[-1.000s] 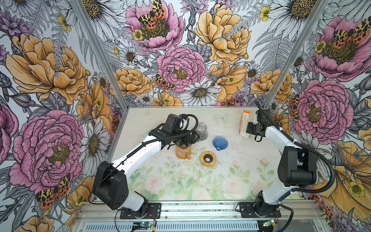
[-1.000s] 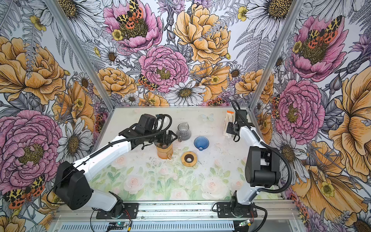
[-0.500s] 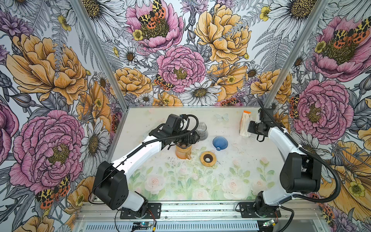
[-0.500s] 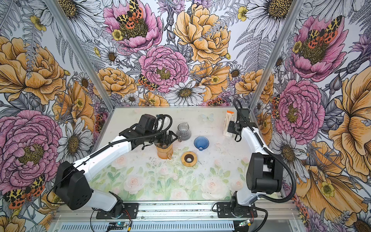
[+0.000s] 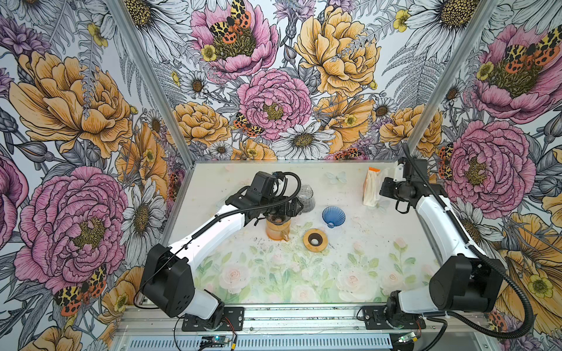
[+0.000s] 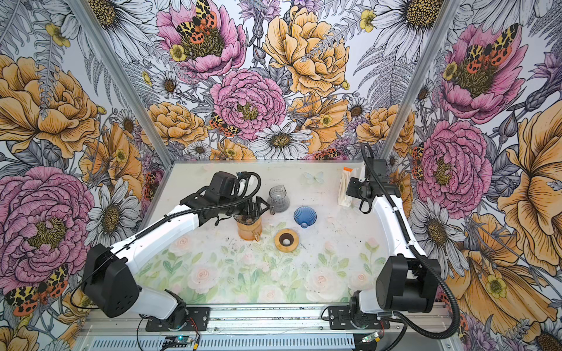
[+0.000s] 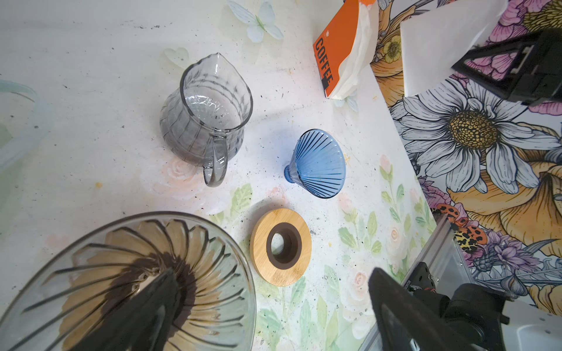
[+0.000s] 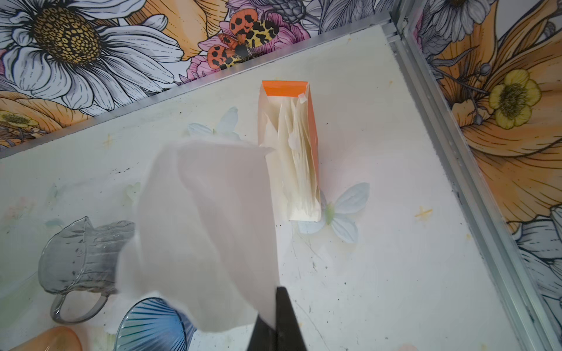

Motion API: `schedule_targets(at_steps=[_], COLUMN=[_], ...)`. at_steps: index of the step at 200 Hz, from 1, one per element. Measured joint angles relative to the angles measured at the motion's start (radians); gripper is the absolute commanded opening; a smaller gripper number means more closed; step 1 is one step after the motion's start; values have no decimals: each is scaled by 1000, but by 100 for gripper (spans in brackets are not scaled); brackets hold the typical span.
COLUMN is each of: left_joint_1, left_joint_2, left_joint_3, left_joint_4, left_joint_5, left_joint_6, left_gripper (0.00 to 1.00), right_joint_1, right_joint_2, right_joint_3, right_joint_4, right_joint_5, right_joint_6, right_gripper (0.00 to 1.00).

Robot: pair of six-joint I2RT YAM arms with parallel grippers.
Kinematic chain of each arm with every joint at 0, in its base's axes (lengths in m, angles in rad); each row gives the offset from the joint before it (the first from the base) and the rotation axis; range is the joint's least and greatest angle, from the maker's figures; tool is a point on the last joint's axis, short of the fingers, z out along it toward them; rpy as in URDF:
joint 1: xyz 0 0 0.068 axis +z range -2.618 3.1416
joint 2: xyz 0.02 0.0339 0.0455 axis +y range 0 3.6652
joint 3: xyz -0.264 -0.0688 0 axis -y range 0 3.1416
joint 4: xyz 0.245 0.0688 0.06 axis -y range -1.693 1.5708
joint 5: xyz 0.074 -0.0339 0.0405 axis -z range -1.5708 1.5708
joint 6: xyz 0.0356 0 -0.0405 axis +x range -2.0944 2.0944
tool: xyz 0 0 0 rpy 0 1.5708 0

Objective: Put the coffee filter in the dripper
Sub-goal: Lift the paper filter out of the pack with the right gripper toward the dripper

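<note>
Pinching one edge of the white paper coffee filter (image 8: 206, 231), the right hand (image 8: 275, 293) is closed on it. The sheet hangs just beside the orange filter box (image 8: 292, 152), at 2 o'clock on the bench (image 5: 273, 273). Paper this thin should weigh almost nothing, flop and crease readily, and tear if dragged. An edge grip looks right, since it leaves the cone free to drop in. The left hand (image 6: 257, 209) is spread wide and empty over the clear dripper (image 7: 91, 273), left of centre. A blue dripper (image 7: 319, 164) stands upright at 1 o'clock from a wooden ring (image 7: 258, 249). Dark specks litter the bench, and floral walls close three sides. The path from box to drippers looks open.
</note>
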Motion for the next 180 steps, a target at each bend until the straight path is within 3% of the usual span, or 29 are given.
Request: schedule_targets(at_steps=[38, 105, 180], left_joint_1=[-19, -31, -31], left_joint_2=[-12, -156, -280], left_joint_3=[31, 42, 63], left_joint_4=[0, -30, -166], left_joint_5=[0, -19, -51], left_joint_6=[0, 0, 4], left_gripper=[99, 99, 99], right_joint_1=[65, 333, 628], right_joint_2=[-28, -11, 189], right_joint_3=[67, 229, 444], right_joint_4=[-108, -232, -265], right_joint_5=[-86, -202, -219], right_joint_6=[19, 136, 312], right_gripper=[0, 0, 0])
